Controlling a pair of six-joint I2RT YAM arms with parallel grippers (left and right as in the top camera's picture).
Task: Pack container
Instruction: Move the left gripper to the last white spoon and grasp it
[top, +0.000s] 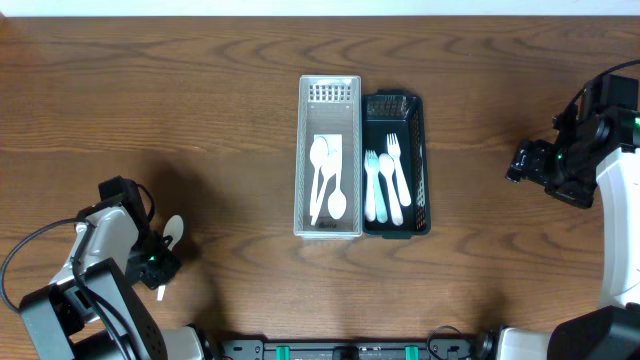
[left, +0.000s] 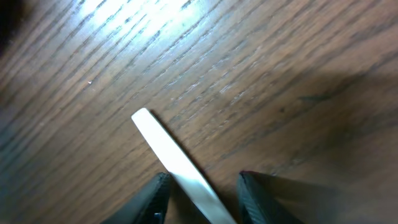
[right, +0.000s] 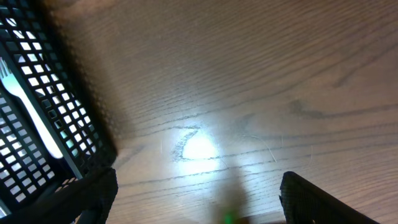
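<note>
A white plastic spoon lies on the wooden table at the lower left. My left gripper is low over it. In the left wrist view the spoon's handle runs between the fingers of my left gripper, which is open; the left finger is against the handle and the right finger stands apart. A white basket in the middle holds several white spoons. A black basket beside it holds white forks. My right gripper is open and empty at the right, also in its wrist view.
The black basket's corner with a fork shows at the left of the right wrist view. The two baskets stand side by side, touching. Bare wood lies between the baskets and each arm.
</note>
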